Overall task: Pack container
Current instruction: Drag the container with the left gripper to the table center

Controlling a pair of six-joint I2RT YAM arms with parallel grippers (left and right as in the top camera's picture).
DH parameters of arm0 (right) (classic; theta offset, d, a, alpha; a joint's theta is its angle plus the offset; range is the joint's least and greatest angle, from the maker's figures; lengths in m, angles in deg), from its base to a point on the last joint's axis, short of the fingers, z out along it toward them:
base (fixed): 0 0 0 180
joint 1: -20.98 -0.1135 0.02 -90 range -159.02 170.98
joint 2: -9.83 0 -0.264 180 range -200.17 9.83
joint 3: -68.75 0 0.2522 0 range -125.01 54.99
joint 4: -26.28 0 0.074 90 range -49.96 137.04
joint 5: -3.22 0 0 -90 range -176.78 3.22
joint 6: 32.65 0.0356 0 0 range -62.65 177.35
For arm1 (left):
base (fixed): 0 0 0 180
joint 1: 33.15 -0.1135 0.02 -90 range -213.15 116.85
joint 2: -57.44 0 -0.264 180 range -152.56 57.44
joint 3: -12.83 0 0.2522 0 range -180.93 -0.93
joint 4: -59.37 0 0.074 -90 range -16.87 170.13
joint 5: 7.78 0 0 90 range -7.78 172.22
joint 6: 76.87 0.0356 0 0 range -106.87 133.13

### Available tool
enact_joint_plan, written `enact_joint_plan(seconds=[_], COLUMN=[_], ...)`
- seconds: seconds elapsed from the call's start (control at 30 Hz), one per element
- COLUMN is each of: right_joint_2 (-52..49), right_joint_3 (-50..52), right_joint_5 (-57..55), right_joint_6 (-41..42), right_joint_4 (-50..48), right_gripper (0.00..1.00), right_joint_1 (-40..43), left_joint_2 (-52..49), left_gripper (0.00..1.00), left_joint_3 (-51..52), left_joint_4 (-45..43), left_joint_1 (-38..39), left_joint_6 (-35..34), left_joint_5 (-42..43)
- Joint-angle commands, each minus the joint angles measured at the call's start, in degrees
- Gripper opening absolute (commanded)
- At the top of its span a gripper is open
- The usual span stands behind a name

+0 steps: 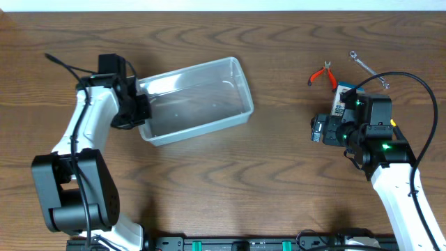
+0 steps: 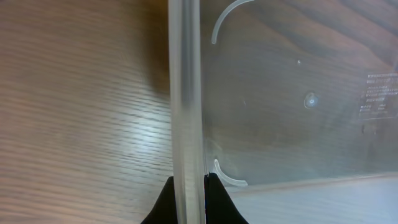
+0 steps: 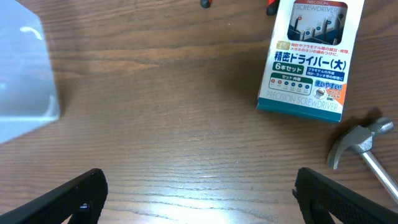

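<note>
Pinching the container (image 2: 185, 93) wall, the left gripper (image 2: 189, 190) holds tight while the right gripper (image 3: 199, 193) hangs spread wide over the table (image 3: 155, 124).

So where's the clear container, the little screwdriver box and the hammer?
clear container (image 1: 198, 101): overhead view, on its bare floor.
screwdriver box (image 3: 311, 62): right wrist view, on its printed front.
hammer (image 3: 356, 142): right wrist view, on its metal head.
</note>
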Motion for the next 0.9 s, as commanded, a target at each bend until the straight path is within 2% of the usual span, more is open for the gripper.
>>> enact_joint_plan(seconds=[0.0, 0.6, 0.87], right_joint_2=[0.8, 0.8, 0.8], right_joint_3=[-1.2, -1.2, -1.2], right_joint_5=[-0.5, -0.5, -0.5], right_joint_6=[-0.8, -0.8, -0.8], right_joint_4=[0.0, 1.0, 1.1], right_gripper=[0.99, 0.99, 0.99], right_joint_1=[0.5, 0.5, 0.5], left_joint_2=[1.2, 0.8, 0.7], left_gripper=[0.06, 0.06, 0.06], left_joint_3=[-0.6, -0.6, -0.6], left_joint_4=[0.5, 0.9, 1.7], left_joint_1=[1.9, 4.2, 4.2], left_joint_6=[1.5, 13.1, 13.3], left_joint_5=[0.8, 0.6, 0.5])
